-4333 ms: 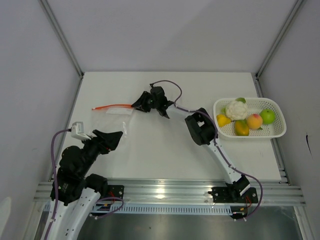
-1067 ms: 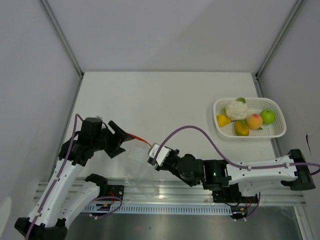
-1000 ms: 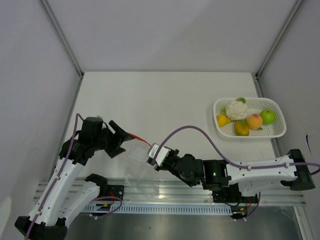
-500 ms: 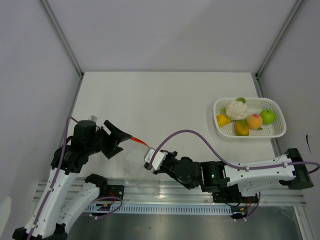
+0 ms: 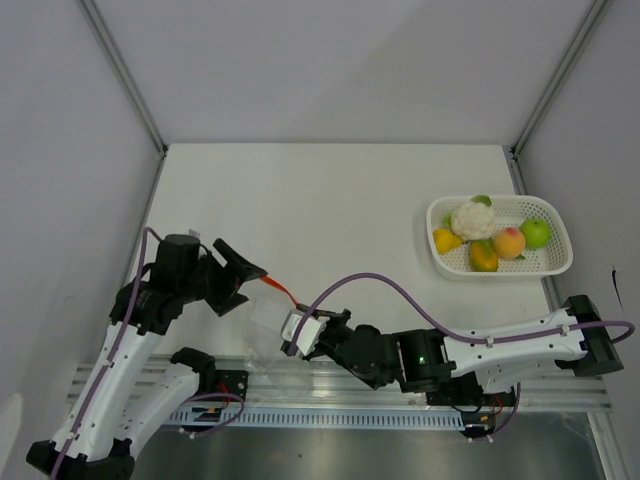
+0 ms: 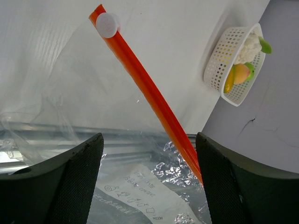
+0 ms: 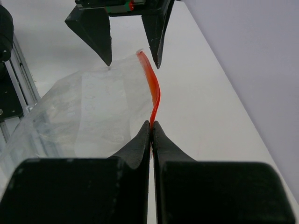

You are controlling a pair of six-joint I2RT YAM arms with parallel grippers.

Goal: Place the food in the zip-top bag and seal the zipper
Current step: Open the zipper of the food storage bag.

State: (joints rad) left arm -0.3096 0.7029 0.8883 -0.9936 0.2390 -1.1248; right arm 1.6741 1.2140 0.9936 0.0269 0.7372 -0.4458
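Note:
The clear zip-top bag [image 5: 262,325] hangs at the table's near edge between both grippers. Its orange-red zipper [image 5: 280,290] runs diagonally through the left wrist view [image 6: 154,100], with a white slider [image 6: 108,24] at the far end. My right gripper [image 5: 298,310] is shut on the zipper [image 7: 154,95], pinching one end. My left gripper [image 5: 248,284] is open, its fingers [image 6: 70,186] astride the bag's other end without touching it. The food lies in the basket: cauliflower [image 5: 472,219], green apple [image 5: 536,233], peach [image 5: 509,242], and yellow and orange fruits [image 5: 446,240].
The white mesh basket [image 5: 500,272] stands at the right edge of the table and shows in the left wrist view [image 6: 219,60]. An aluminium rail [image 5: 330,380] runs along the near edge under the bag. The right arm's purple cable [image 5: 370,278] loops above the table.
The bag has been carried from the far left of the table to the near edge. In the last second my right gripper has drawn the zipper end slightly left and nearer; the left gripper stays open.

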